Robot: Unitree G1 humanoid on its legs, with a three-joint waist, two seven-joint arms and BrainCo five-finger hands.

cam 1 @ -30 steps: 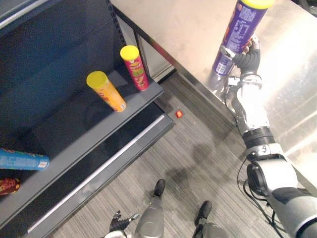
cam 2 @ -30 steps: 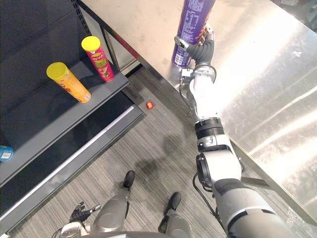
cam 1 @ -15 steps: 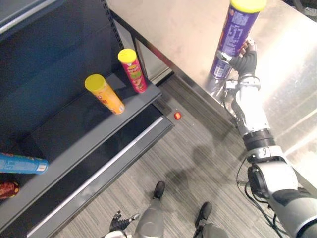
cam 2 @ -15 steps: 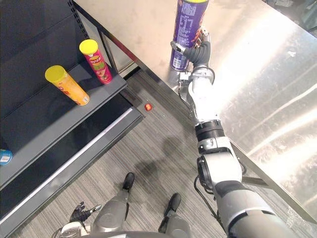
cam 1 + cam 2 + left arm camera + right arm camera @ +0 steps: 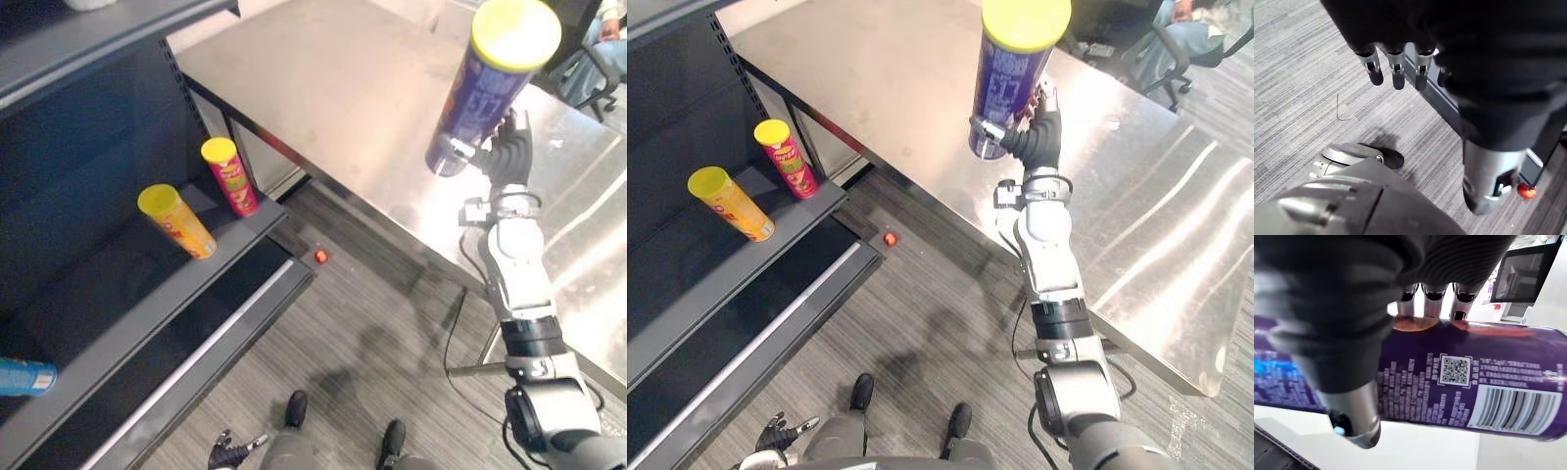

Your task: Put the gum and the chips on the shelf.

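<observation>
R hand [image 5: 1038, 137] gripping purple chips can [image 5: 1011, 88], held up over steel worktop [image 5: 872, 69].
L hand [image 5: 1396, 73] low nr floor, fingers relaxed. Yellow can [image 5: 176, 220] + red can [image 5: 228, 174] standing on shelf [image 5: 118, 294].

I've got the purple chips can [image 5: 1011, 86], yellow lid up, nearly upright, in my right hand [image 5: 1039, 137] above the steel table [image 5: 892, 78].
</observation>
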